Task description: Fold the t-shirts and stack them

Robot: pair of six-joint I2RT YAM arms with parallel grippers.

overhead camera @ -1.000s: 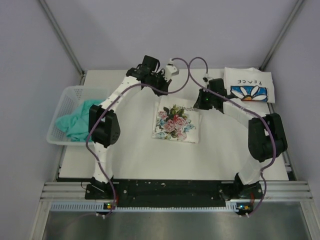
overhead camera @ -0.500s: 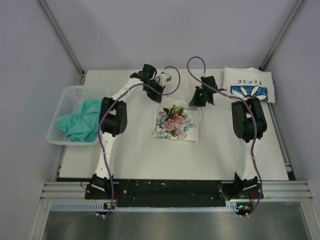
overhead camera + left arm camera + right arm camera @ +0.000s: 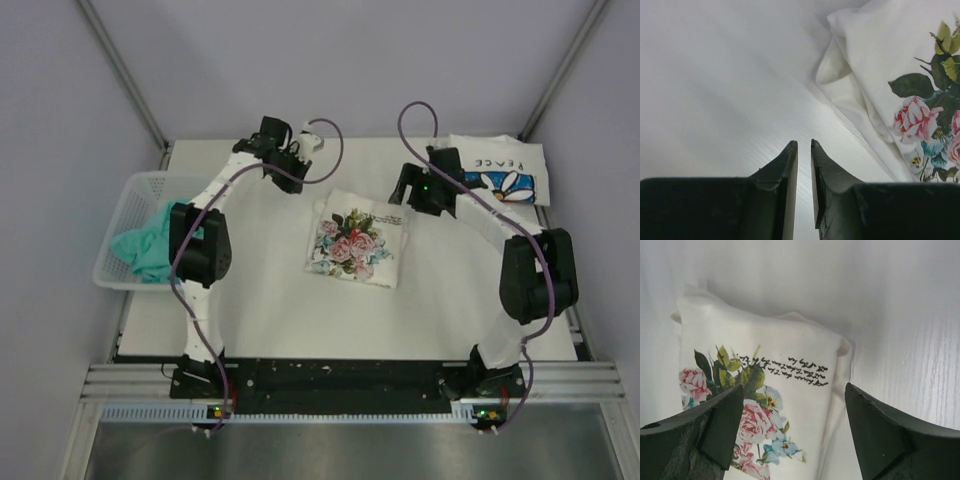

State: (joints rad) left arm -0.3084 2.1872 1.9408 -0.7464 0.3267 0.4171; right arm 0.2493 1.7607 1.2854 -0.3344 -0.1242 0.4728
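Progress, we judge: flower tee (image 3: 355,240) folded at table (image 3: 260,300) centre, PEACE tee (image 3: 498,170) folded far right, teal tee (image 3: 155,240) heaped in basket (image 3: 140,185), none stacked; left tool (image 3: 803,145) narrow, right tool (image 3: 792,400) wide, both empty.

The white table (image 3: 260,300) carried a folded flower tee (image 3: 355,240) near its middle, lying flat and slightly askew, print side up. A folded PEACE tee (image 3: 497,170) lay flat at the far right corner, well apart from the flower tee, its daisy print facing up. A white mesh basket (image 3: 112,232) sat at the left edge, beside the far half of the table.
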